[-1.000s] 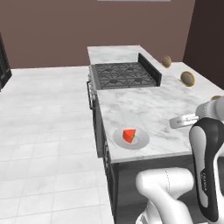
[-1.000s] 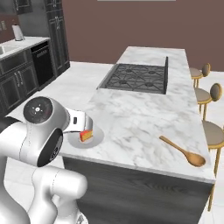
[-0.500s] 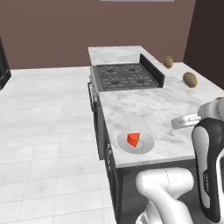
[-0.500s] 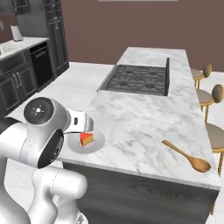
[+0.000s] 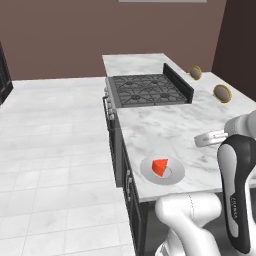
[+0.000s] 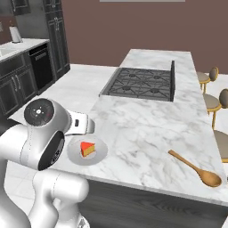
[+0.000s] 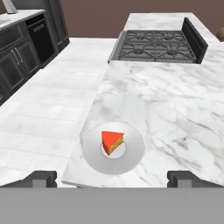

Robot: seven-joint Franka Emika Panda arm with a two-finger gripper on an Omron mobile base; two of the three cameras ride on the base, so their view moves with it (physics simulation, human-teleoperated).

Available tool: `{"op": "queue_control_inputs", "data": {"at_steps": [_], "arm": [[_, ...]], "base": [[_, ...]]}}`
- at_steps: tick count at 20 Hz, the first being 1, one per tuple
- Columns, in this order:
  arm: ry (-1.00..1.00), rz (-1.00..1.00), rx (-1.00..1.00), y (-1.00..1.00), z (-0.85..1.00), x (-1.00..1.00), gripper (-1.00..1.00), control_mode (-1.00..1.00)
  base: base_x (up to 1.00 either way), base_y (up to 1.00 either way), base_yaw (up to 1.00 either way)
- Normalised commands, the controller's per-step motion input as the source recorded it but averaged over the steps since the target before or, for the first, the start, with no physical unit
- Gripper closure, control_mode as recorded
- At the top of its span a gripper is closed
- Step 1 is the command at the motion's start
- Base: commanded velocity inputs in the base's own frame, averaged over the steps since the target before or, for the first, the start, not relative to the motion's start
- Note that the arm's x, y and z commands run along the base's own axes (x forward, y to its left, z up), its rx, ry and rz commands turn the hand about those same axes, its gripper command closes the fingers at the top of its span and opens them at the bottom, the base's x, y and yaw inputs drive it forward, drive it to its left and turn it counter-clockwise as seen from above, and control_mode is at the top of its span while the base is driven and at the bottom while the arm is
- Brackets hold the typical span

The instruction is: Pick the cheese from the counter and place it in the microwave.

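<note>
While fingers sit spread, grasping nothing, red-rinded cheese wedge rests on round grey plate. Marbled white table carries black grated cooktop. Pale tiled floor.

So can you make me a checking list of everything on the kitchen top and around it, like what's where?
Surface: the counter is white-grey marbled stone with a black cooktop set in at the far end.
Job's things: the cheese sits on a small grey plate near the counter's front corner. Microwave: nothing seen.
Clutter: a wooden spoon lies on the near right part of the counter.
Gripper: the gripper is open, fingers wide apart, hovering short of the plate, touching nothing.
Cables: nothing seen.
Surroundings: stools along the counter's right side, dark cabinets across the light tiled floor, brown wall behind.
</note>
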Motion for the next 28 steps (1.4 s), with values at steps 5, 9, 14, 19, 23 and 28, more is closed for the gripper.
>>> {"op": "queue_control_inputs", "data": {"at_steps": [5, 9, 14, 19, 23, 28], "arm": [[0.0, 0.0, 0.0, 0.0, 0.0, 0.0, -1.0, 1.0], [0.03, -0.07, 0.0, 0.11, 0.0, 0.18, -1.0, -1.0], [0.25, -0.4, 0.0, 0.53, 0.0, 0.62, -1.0, -1.0], [0.32, -0.52, 0.01, 0.6, -0.01, 0.5, -1.0, -1.0], [0.2, -0.42, 0.15, -0.01, 0.0, 0.13, -1.0, -1.0], [0.07, -0.38, 0.26, -0.3, -0.16, -0.05, -1.0, -1.0]], "base": [[0.0, 0.0, 0.0], [0.0, 0.0, 0.0], [0.0, 0.0, 0.0], [0.0, 0.0, 0.0], [0.0, 0.0, 0.0], [0.0, 0.0, 0.0]]}}
